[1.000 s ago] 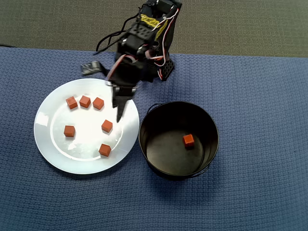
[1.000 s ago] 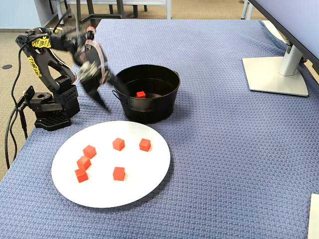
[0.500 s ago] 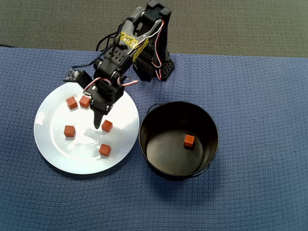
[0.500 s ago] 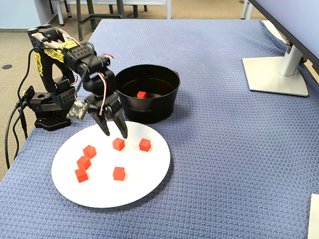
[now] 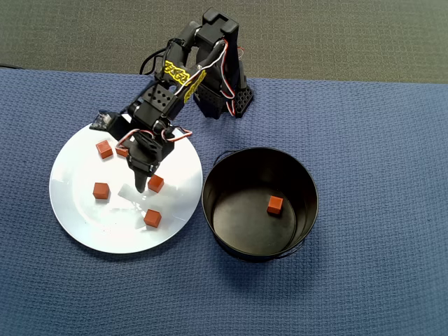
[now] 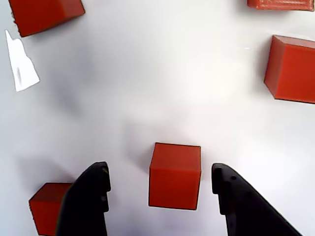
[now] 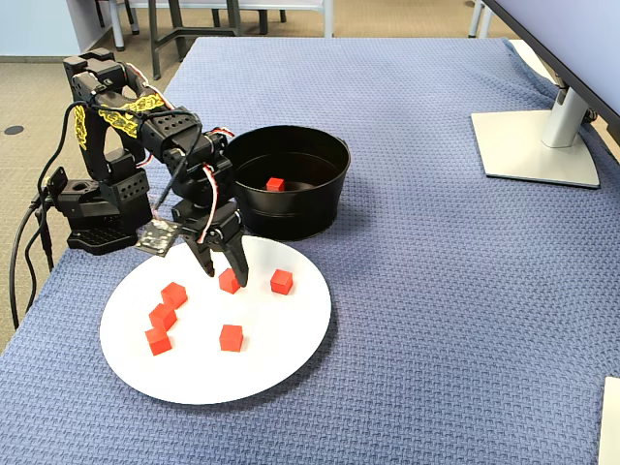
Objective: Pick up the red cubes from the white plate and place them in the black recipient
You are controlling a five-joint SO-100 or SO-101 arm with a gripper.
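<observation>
The claw (image 6: 160, 184) hung spread around one cube (image 6: 175, 175) on the plate (image 5: 77, 224), left of the pot (image 5: 301, 182). The glossy plate could let the cube skid or twist if one finger (image 6: 88, 196) touched first.

I read this as an office or meeting room. My fixed view shows a monitor's flat silver stand (image 7: 538, 145) at two o'clock on the table (image 7: 436, 291), which is draped in a blue woven cloth. At eleven o'clock, past the table's far edge, dark chair or table legs (image 7: 174, 24) stand on tan carpet (image 7: 29, 87).
</observation>
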